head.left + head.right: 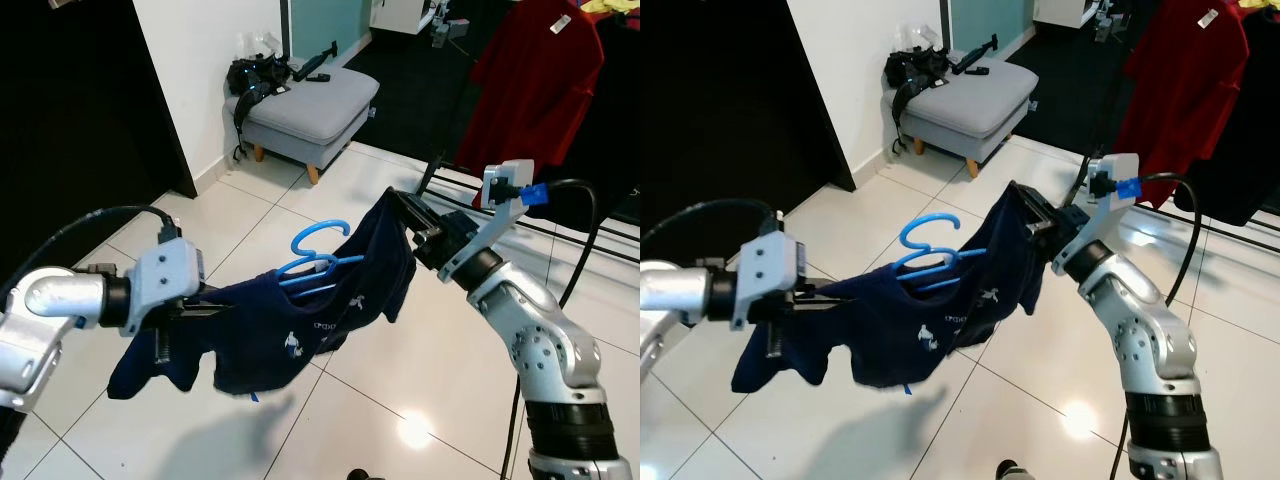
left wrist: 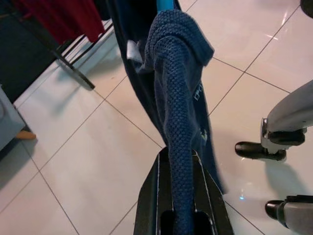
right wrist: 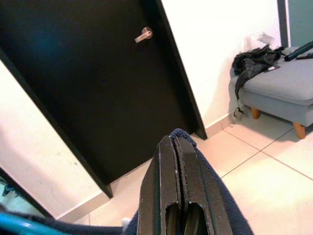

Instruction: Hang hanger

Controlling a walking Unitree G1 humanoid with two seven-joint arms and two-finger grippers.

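Left gripper (image 1: 205, 308) at 8 o'clock, clamped on shirt (image 1: 300, 330). Right gripper (image 1: 400, 205) at 2 o'clock, pinching its other end. Hanger (image 1: 318, 258) inside, hook up.

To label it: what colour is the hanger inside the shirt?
Bright blue hanger, clearest in the left eye view.

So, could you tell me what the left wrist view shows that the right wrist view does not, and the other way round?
The left wrist view shows the left gripper shut on a knitted fold of the navy garment, with glossy floor tiles, a red garment on a rack and the robot's feet.

The right wrist view shows the right gripper shut on the garment's edge, facing a black door with a handle, and a grey footstool bearing a black bag.

Both show navy cloth, pale floor and a bit of the blue hanger.
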